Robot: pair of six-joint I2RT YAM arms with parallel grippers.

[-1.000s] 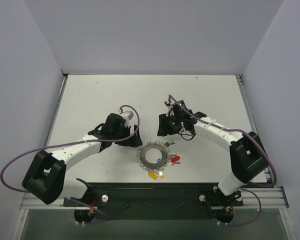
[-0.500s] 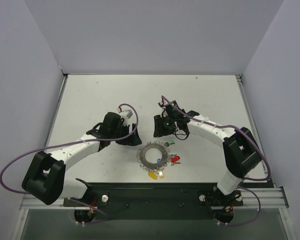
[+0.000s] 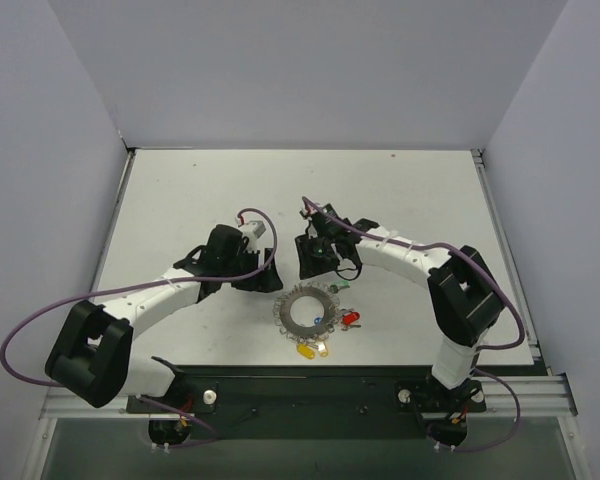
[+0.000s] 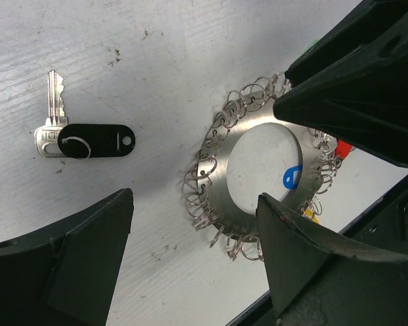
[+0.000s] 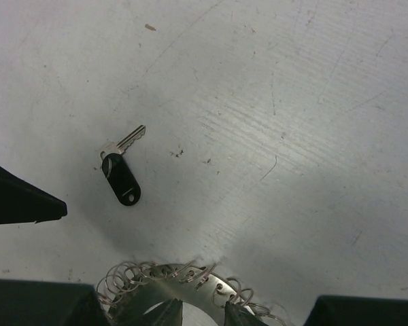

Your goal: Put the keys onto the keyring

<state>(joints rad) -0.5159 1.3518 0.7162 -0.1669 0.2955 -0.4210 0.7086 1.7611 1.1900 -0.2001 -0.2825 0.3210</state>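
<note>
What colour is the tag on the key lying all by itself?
The tag on the lone key is black, clearest in the left wrist view.

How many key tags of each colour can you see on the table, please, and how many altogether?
Black tag: 1
Blue tag: 1
Red tag: 1
Green tag: 1
Yellow tag: 1 (a pale bit beside it is too small to tell)
Total: 5
</note>
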